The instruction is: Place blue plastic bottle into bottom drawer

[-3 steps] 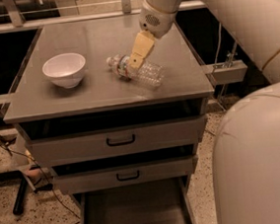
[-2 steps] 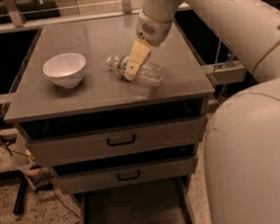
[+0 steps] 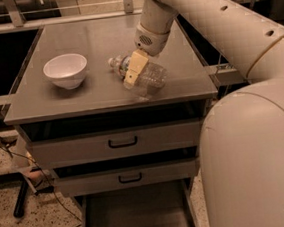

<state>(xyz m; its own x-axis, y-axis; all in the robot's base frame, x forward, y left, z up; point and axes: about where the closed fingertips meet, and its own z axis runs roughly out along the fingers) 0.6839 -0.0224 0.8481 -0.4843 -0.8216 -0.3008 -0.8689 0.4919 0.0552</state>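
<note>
Nearest, below the front edge of the bench (image 3: pixel 90 40): bottom drawer (image 3: pixel 137 216), pulled out, dark floor exposed. Judged left open for a straight lowering from above.

Next up, directly under the bench top: two upper drawers (image 3: pixel 120 143), pushed in, black handles to the front. Judged kept shut to leave the drop path free.

On the bench, right of centre, near its front edge: blue plastic bottle (image 3: pixel 151 78), lying on its side, white cap toward the bench's left rear, ribbed body toward its front right. Judged resting on the bench, not yet lifted. Liable to roll; hence an approach across the body, not along it.

Over the same spot of the bench: hand (image 3: pixel 135 68), set down on the bottle near the label band. Open or clamped: cannot tell.

On the bench's left half: white bowl (image 3: pixel 66 70), upright, no part in the task.

Over the bench's right rear: arm (image 3: pixel 212 13), reaching in.
</note>
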